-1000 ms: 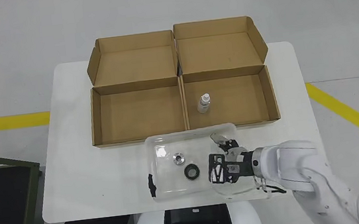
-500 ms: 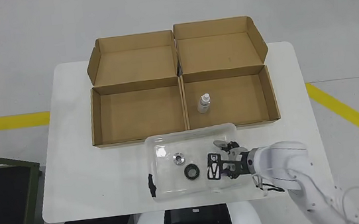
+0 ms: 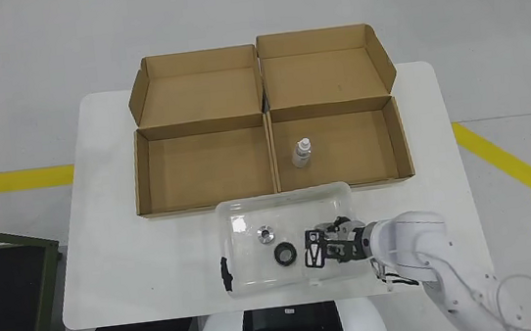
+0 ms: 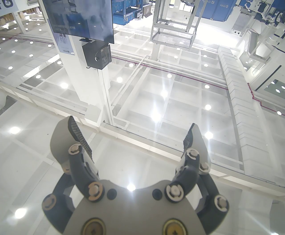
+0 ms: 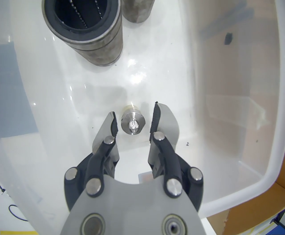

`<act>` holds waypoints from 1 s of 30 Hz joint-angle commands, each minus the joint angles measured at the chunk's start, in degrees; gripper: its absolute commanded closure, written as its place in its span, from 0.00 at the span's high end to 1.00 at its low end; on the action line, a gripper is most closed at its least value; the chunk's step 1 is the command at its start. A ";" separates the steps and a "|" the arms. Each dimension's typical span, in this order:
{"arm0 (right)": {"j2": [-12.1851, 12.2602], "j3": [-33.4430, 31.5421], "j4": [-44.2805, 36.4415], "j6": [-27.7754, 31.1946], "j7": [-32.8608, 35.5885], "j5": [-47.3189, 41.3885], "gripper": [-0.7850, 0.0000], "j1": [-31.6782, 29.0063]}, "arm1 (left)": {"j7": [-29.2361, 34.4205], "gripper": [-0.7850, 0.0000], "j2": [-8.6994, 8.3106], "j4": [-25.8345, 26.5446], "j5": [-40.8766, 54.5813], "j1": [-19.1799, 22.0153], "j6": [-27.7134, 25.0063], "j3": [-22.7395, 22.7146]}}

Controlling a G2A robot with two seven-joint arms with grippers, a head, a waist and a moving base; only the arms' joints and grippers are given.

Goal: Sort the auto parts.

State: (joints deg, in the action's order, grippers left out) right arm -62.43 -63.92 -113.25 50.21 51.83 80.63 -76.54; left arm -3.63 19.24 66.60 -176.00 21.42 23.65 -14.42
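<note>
My right gripper (image 5: pixel 134 121) is down inside the clear plastic bin (image 3: pixel 241 211) at the table's front. It is open, and its fingers stand close on either side of a small silver stud (image 5: pixel 133 124) lying on the bin floor, a thin gap on each side. Just beyond the stud stands a large dark ringed metal sleeve (image 5: pixel 89 29), and past that a smaller grey metal part (image 5: pixel 137 10). From above, the right gripper (image 3: pixel 314 249) is beside the sleeve (image 3: pixel 284 254) and a silver part (image 3: pixel 265 233). My left gripper (image 4: pixel 133 135) is open and empty, pointing at the ceiling.
Two open cardboard boxes sit behind the bin: the left box (image 3: pixel 208 200) holds nothing, the right box (image 3: pixel 365 176) holds a small white bottle (image 3: pixel 300 151). The bin's curved wall (image 5: pixel 233 111) rises close beside my right gripper. A small black object (image 3: pixel 226 273) clings to the bin's front left corner.
My right gripper has slid a little to the left, deeper into the bin, and its fingers have narrowed around the stud. The other parts have not moved.
</note>
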 commanded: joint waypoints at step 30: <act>1.23 -9.50 -9.08 -7.74 -39.88 -13.08 0.00 -7.39 | 0.00 1.00 0.00 0.00 0.00 0.00 0.00 0.00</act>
State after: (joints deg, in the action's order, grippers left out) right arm -61.13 -72.68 -123.63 43.22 16.18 70.58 -83.73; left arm -3.63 19.24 66.60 -176.00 21.42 23.65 -14.42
